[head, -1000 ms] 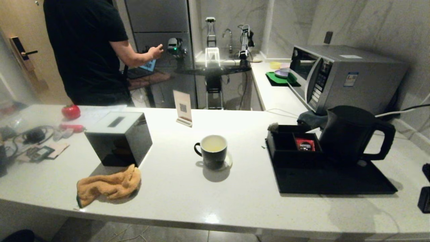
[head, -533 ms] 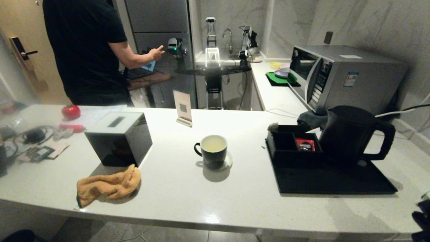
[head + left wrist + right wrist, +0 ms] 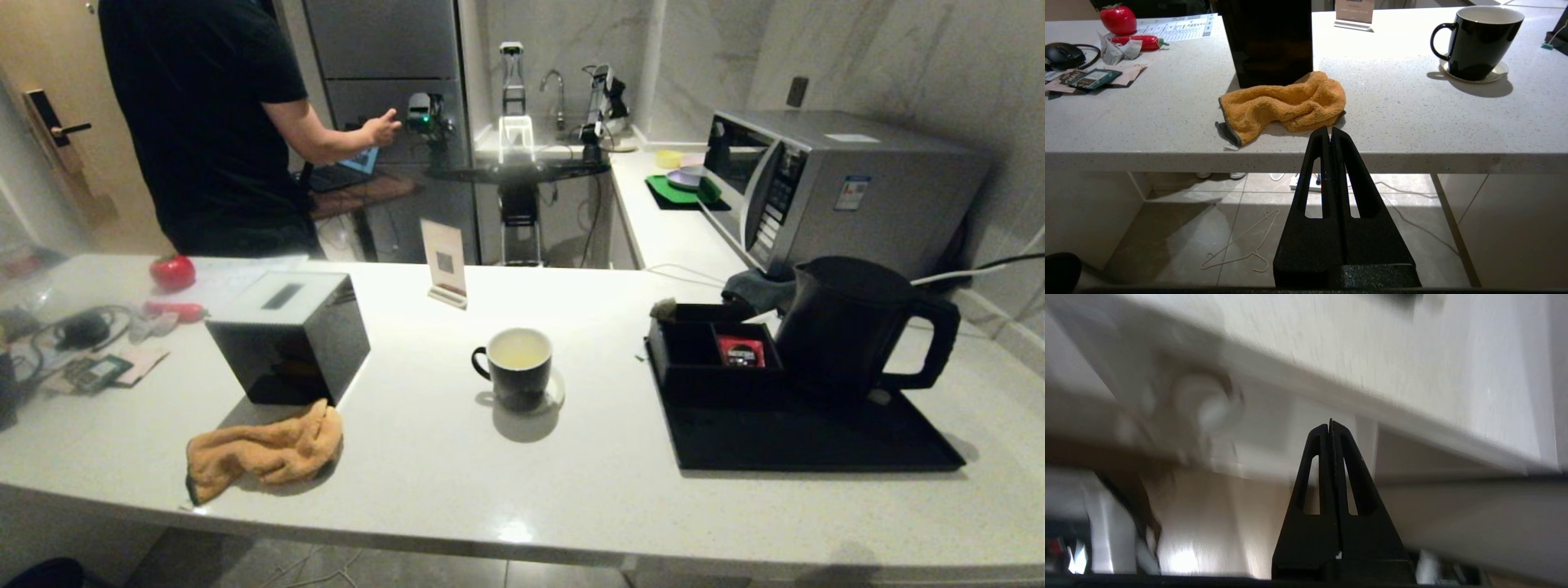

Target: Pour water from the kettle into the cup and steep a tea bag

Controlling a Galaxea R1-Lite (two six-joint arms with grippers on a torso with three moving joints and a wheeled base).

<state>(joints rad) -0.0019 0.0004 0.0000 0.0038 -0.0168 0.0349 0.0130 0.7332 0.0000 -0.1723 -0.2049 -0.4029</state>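
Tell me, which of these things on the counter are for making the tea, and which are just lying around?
For the tea:
kettle
cup, already holding pale liquid

Just lying about:
orange cloth
black box
red packet
microwave
small sign

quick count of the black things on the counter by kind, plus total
kettle: 1
cup: 1
tray: 1
compartment box: 1
tissue box: 1
computer mouse: 1
total: 6

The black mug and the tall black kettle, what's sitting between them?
In the head view, bare white counter, then a black compartment box on a black tray, lies between the mug and kettle.
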